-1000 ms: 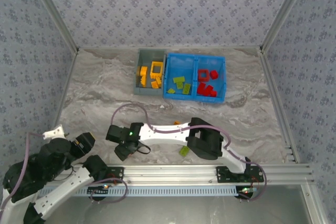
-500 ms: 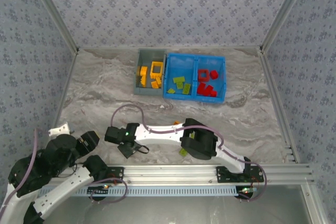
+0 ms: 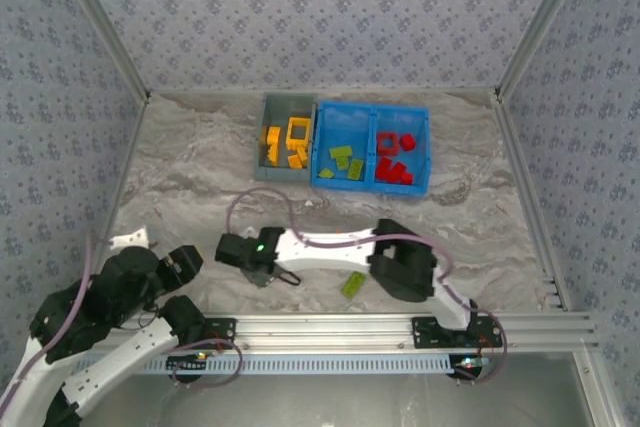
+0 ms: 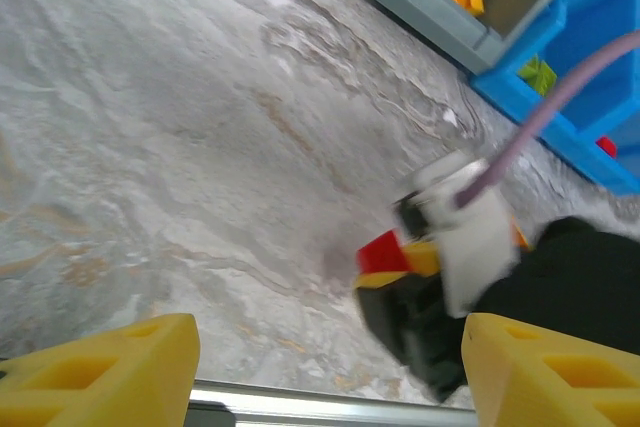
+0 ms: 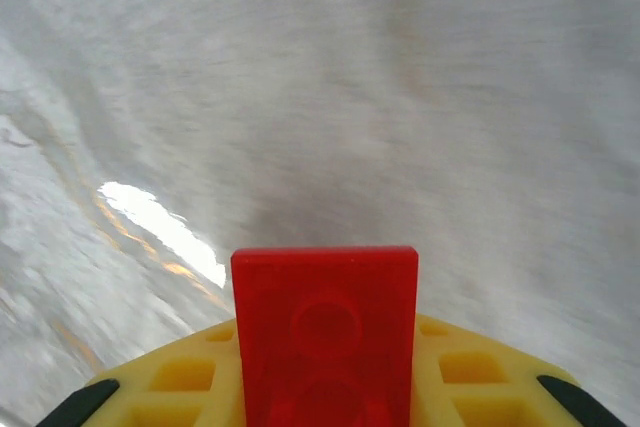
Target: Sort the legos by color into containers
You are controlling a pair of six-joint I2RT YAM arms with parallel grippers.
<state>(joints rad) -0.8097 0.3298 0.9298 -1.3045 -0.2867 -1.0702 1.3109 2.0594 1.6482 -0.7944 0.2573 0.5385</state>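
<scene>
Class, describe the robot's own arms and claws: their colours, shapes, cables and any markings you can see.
The left arm and right arm are both built of white links joined by bulky black joint housings, and a mauve cable loops along each. A small green light glows at the right wrist. The left claw and right claw have yellow plastic fingers with ribbed cut-outs.

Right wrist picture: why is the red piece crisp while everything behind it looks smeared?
Right wrist view: the red brick, pinched in the right gripper, is sharp; the table behind is streaked, likely motion blur, with one glare patch. Left wrist view: similarly soft. Top view: crisp, evenly lit.
</scene>
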